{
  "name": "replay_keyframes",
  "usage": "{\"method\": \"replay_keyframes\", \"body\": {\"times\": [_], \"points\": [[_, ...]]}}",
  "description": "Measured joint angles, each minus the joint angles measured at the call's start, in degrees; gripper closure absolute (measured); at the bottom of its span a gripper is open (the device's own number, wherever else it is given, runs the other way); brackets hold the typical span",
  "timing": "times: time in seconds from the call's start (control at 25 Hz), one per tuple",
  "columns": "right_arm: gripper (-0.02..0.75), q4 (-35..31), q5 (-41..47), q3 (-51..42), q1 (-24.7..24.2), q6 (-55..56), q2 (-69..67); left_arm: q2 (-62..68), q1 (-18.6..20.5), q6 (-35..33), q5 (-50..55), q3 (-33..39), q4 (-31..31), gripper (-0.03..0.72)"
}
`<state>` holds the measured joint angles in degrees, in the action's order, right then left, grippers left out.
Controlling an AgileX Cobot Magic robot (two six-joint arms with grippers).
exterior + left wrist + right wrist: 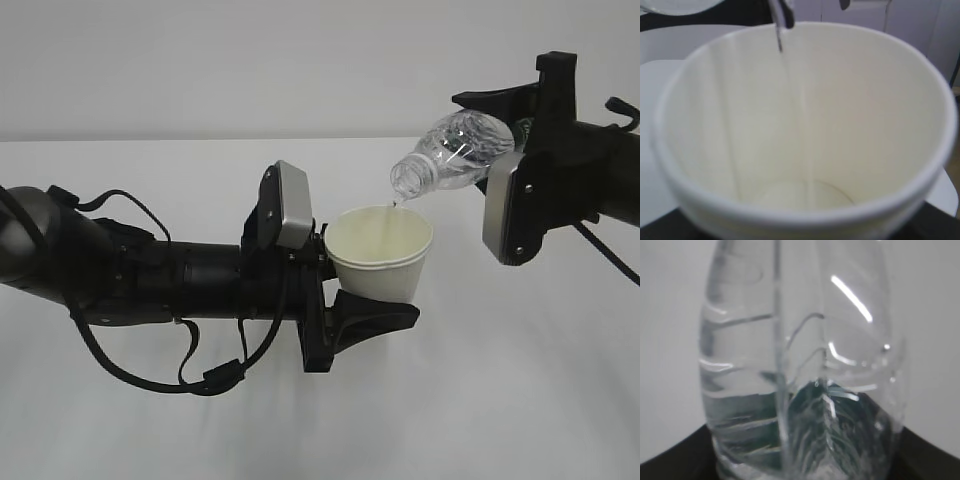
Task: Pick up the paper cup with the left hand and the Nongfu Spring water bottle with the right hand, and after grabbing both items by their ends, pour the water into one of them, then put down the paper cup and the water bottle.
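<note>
My left fingers (375,312) grip the paper cup (381,253) upright above the white table (520,400). My right fingers (520,125) clamp the Nongfu Spring water bottle (455,152) by its base, tilted mouth-down over the rim, a thin stream of water (780,42) falling inside.

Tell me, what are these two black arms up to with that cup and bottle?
The robot is pouring. Its left gripper holds a small white tapered paper cup upright above the white table. Its right gripper holds a clear ribbed plastic bottle tilted, its open neck just over the cup's far rim. A thin stream of water runs down inside the cup, and a little has pooled at the bottom.
</note>
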<state>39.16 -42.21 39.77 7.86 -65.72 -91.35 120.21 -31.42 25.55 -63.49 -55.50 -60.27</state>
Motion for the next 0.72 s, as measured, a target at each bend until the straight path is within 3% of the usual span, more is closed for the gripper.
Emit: {"method": "replay_keyframes", "body": {"times": [0.72], "points": [[0.265,0.0,-0.2,0.0,0.0,-0.3,0.0,0.0,0.0,-0.1,2.8,0.0,0.0,0.22]]}}
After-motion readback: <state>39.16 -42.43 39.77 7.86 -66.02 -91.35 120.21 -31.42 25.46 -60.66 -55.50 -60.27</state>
